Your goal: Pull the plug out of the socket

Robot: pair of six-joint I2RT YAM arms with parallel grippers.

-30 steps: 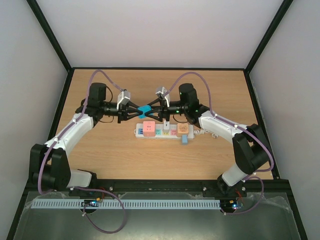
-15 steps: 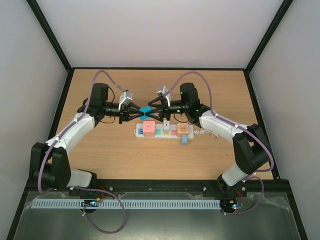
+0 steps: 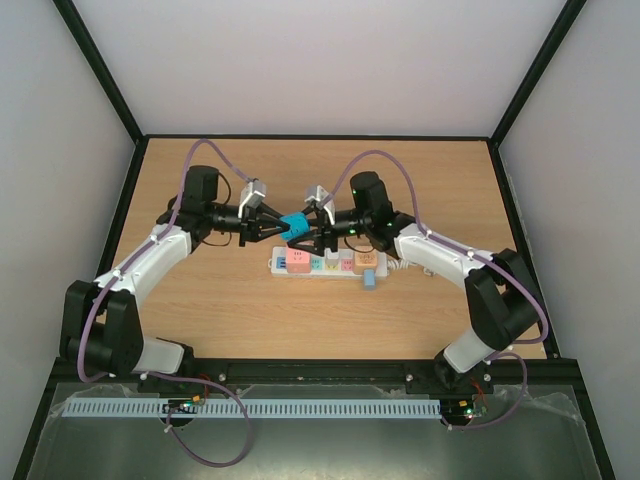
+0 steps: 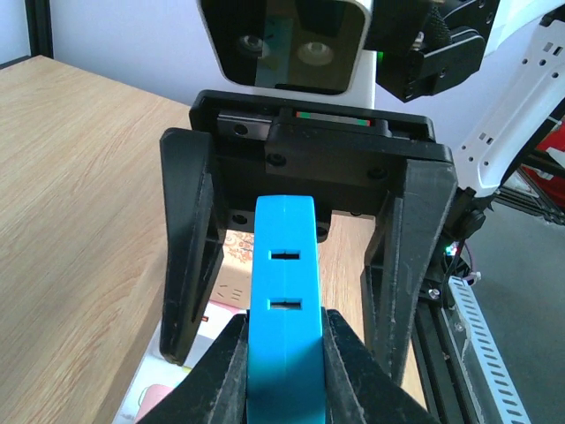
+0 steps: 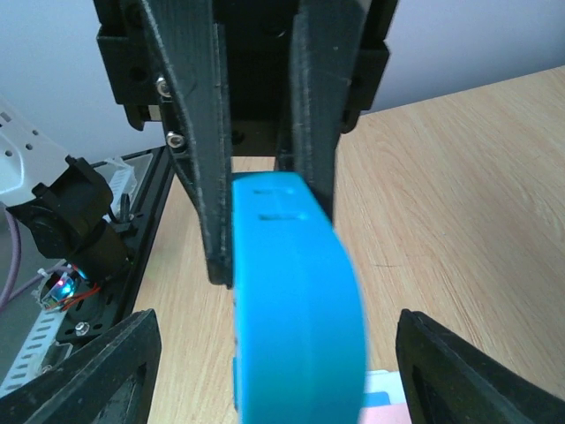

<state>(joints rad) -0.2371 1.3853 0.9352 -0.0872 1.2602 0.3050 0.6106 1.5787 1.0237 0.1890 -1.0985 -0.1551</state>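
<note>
Both arms reach inward, meeting above the power strip (image 3: 325,264). Left pincer (image 3: 281,227) clamps the plug (image 3: 293,227). Right pincer (image 3: 310,231) spread wide, straddling it.

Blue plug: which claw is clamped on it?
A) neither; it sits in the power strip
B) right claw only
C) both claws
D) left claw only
D: the left claw pinches the blue plug in the air, and the right claw has its fingers standing apart on either side of it.
</note>
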